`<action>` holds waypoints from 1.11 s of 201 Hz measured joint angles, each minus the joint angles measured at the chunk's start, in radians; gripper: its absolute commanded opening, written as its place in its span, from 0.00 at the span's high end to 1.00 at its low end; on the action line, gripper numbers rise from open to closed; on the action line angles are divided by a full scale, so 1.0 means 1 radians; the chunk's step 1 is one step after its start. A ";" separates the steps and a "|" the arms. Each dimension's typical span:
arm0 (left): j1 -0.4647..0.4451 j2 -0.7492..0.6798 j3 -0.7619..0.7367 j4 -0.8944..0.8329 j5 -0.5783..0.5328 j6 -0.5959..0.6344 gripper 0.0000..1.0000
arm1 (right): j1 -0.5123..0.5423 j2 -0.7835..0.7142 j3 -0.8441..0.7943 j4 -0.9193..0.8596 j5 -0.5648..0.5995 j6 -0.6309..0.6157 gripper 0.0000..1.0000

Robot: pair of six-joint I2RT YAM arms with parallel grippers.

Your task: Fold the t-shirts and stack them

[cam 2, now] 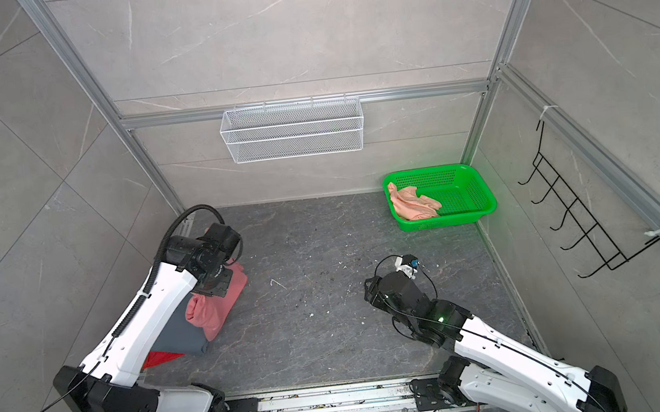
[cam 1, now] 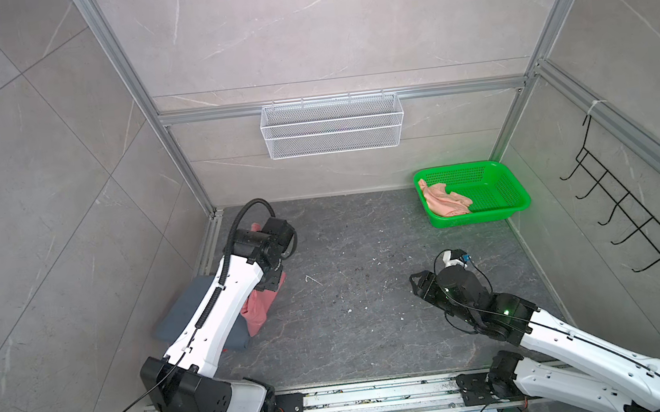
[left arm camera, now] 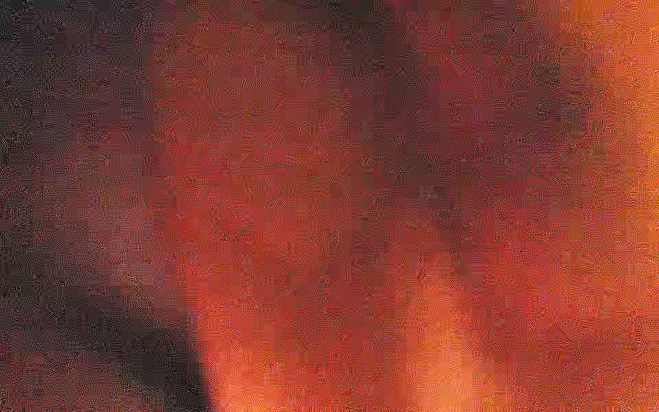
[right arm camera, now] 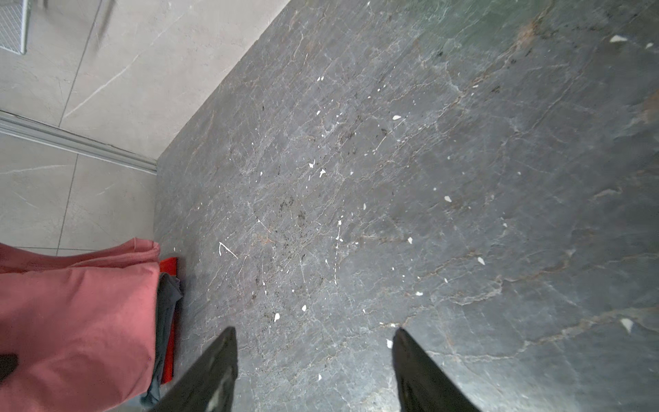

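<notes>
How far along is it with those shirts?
Not done yet: the red shirt and grey-blue shirt lie folded in a pile at the left. In hand: the coral pink shirt hangs from the left gripper, above the pile. Left: the peach shirt lies crumpled in the green basket; the right gripper is open, empty.

Green mesh basket (cam 1: 496,191) (cam 2: 463,197): far right corner of the dark stone tabletop (cam 1: 352,317) (right arm camera: 428,178). White wire basket (cam 1: 332,125) (cam 2: 292,129): hung on the back-wall aluminium rail (cam 1: 218,113). Black hook rack (cam 1: 628,194): mounted on the right wall. White flecks (right arm camera: 322,172): scattered mid-tabletop.
</notes>
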 measured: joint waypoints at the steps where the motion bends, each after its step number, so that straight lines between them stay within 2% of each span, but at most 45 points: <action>1: 0.002 -0.001 0.000 0.000 0.001 0.001 1.00 | 0.000 -0.001 0.000 0.000 0.001 0.000 0.31; 45: 0.091 -0.044 -0.032 0.039 0.022 0.045 1.00 | 0.000 -0.021 0.010 -0.013 0.036 -0.019 0.30; 86: 0.223 -0.049 -0.150 0.167 0.072 0.094 1.00 | 0.000 -0.006 0.038 -0.024 0.037 -0.045 0.30; 114: 0.309 -0.038 -0.166 0.226 0.051 0.116 1.00 | 0.000 0.002 0.057 -0.044 0.042 -0.055 0.30; 186: 0.499 0.023 -0.213 0.407 0.055 0.201 1.00 | 0.000 0.155 0.229 -0.089 0.064 -0.132 0.29; 193: 0.512 0.029 -0.213 0.414 0.058 0.205 0.89 | 0.000 0.167 0.244 -0.092 0.065 -0.138 0.29; 205: 0.527 0.033 -0.214 0.427 0.054 0.213 0.84 | 0.000 0.186 0.265 -0.093 0.071 -0.150 0.28; 212: 0.535 0.036 -0.214 0.434 0.045 0.217 0.75 | 0.000 0.194 0.273 -0.093 0.073 -0.156 0.28; 223: 0.549 0.045 -0.214 0.442 0.027 0.218 0.71 | 0.000 0.203 0.278 -0.093 0.076 -0.161 0.28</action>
